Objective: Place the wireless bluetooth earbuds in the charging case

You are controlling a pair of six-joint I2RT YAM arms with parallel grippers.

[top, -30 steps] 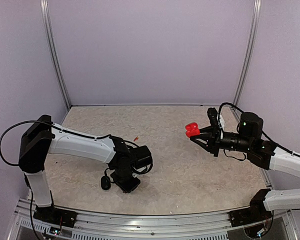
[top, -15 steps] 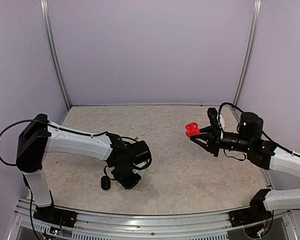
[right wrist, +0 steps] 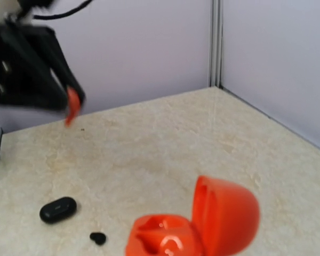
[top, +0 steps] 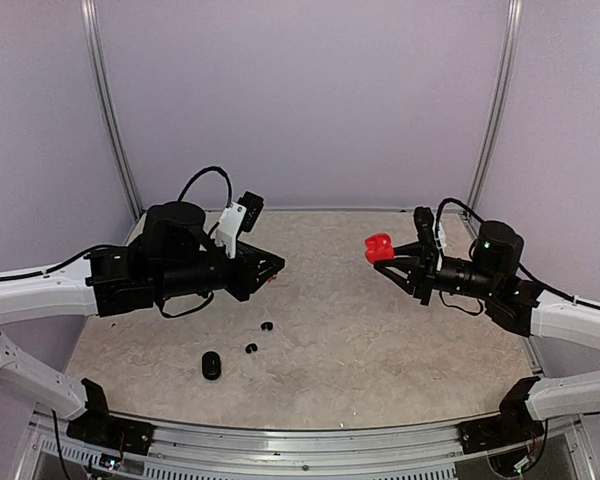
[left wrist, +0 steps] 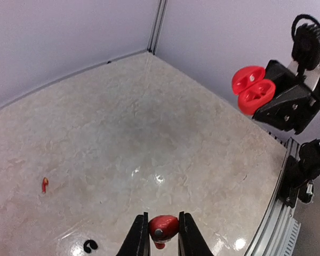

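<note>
Nearest the arm bases, a small black pebble-shaped plastic case (top: 211,365) lies on the pale mottled tabletop (top: 380,370), apparently closed. A tiny black plastic earbud (top: 251,348) lies near it and a second black earbud (top: 267,326) a little farther in, both loose. A second ago the left arm was folded low over this patch with its fingers down at the table. Now it is raised and stretched out above it, and the left gripper (left wrist: 162,233) has come up with a tiny red bean-shaped earbud (left wrist: 162,225) pinched between its nearly closed jaws. The pick therefore looks done and the carry begun. Across from it, the right gripper (top: 390,260) stays clamped on the glossy red clamshell charging case (top: 379,247). It holds the case in the air much where it was, lid open and both wells turned toward the left arm. The held bud is still well apart from the case, so it has yet to be brought across and seated in a well. Farther back, a second red earbud (left wrist: 45,184) lies on the table, not yet handled.
</note>
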